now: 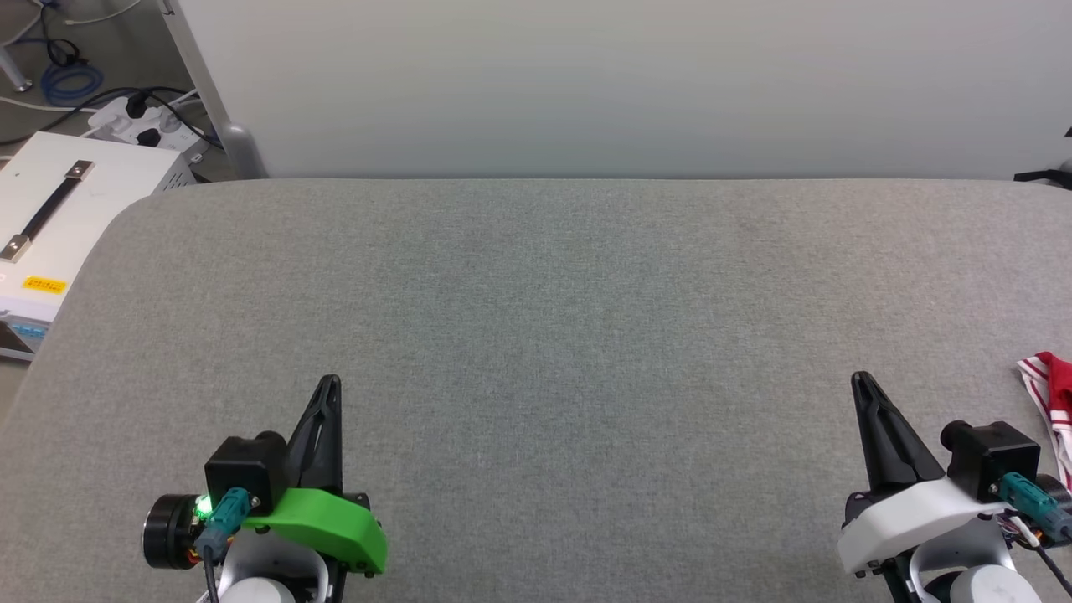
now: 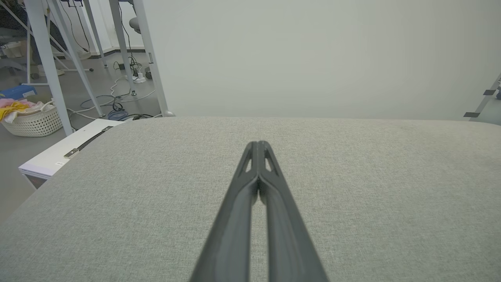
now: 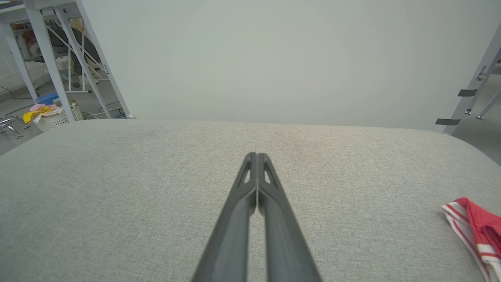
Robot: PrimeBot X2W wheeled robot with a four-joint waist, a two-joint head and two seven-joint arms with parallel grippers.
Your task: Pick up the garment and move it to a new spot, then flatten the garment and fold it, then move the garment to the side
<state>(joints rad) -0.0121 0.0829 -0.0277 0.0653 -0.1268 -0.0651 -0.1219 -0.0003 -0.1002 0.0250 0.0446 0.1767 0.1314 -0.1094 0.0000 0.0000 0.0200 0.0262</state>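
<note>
**A:** What are the jaws doing at the near edge?

**B:** Both pairs are pressing together and gripping nothing. The left gripper (image 1: 332, 383) is sitting high over the near left of the grey fabric tabletop (image 1: 536, 285). The right gripper (image 1: 861, 378) is sitting over the near right. Both are pointing away from the robot.

**A:** And how is the garment (image 1: 1057, 392) going to handle?

**B:** I'm judging it as light and limp: thin red jersey cloth, bunching up and draping. It is going to sag and trail from wherever it is pinched, so one grip will not be spreading it. The striped red-and-white trim (image 3: 460, 221) is looking like the best place to take hold, since a hemmed edge is firmer than loose cloth. A second grip along the same edge would be helping with the flattening.

**A:** Where is it lying relative to the jaws?

**B:** It is lying on the tabletop to the right of the right gripper, roughly level with its fingers, close by but not touching. Just a corner is showing before the picture's edge cuts it off. The left gripper is sitting well apart from it, across the tabletop.

**A:** Anything farther out?

**B:** Bare grey cloth is stretching to the rounded far edge, with a pale panel (image 1: 636, 84) standing behind it. Off the far left corner, a white case with a black handle (image 1: 59, 209) is sitting on the floor, with a power strip (image 1: 142, 126) lying beyond it.
</note>
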